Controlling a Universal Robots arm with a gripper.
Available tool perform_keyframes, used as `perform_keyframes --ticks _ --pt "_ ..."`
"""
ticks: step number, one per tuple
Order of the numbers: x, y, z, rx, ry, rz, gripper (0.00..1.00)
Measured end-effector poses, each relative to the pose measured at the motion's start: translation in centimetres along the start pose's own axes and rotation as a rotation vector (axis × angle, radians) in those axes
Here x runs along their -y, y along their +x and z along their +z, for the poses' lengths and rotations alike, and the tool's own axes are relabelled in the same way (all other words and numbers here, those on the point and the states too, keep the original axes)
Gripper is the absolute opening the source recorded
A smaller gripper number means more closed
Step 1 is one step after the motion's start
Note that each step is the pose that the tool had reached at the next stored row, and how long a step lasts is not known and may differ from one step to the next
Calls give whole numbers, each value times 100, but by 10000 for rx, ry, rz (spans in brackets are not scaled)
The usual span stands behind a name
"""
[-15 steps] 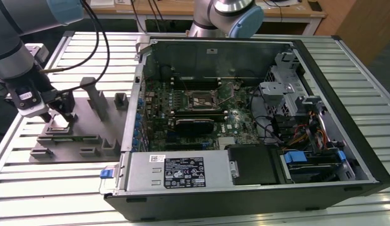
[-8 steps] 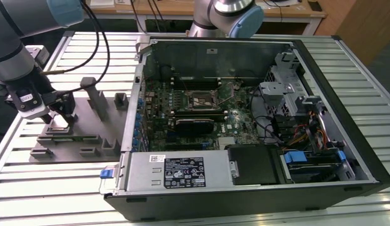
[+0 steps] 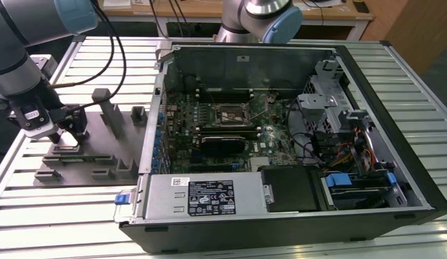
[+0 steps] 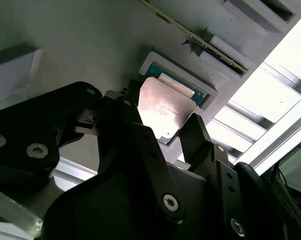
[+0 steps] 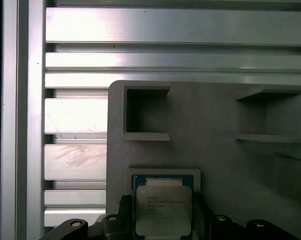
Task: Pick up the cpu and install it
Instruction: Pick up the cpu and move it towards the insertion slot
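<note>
The cpu, a flat square chip with a silvery top plate and a thin greenish rim, sits between my two black fingers in both wrist views. My gripper is shut on it, one finger against each of two opposite edges. The cpu sits in its square pocket in the grey fixture plate. In the exterior view my gripper is low over the fixture plate at that view's left. The black socket frame lies on the motherboard inside the open computer case.
Grey fixture blocks and posts stand up from the plate close to my gripper. The open computer case fills the middle and the exterior view's right, with cables, a drive cage and a power supply inside. A second arm's base stands behind it. Everything rests on a slatted aluminium table.
</note>
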State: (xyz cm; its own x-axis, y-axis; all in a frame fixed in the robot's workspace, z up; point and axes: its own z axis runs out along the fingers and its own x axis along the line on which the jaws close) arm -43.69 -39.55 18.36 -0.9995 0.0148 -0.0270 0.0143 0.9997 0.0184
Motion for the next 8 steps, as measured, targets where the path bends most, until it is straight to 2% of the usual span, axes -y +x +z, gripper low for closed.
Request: perform_keyframes --ticks 8 --pt "0 0 6 -1 -3 -5 57"
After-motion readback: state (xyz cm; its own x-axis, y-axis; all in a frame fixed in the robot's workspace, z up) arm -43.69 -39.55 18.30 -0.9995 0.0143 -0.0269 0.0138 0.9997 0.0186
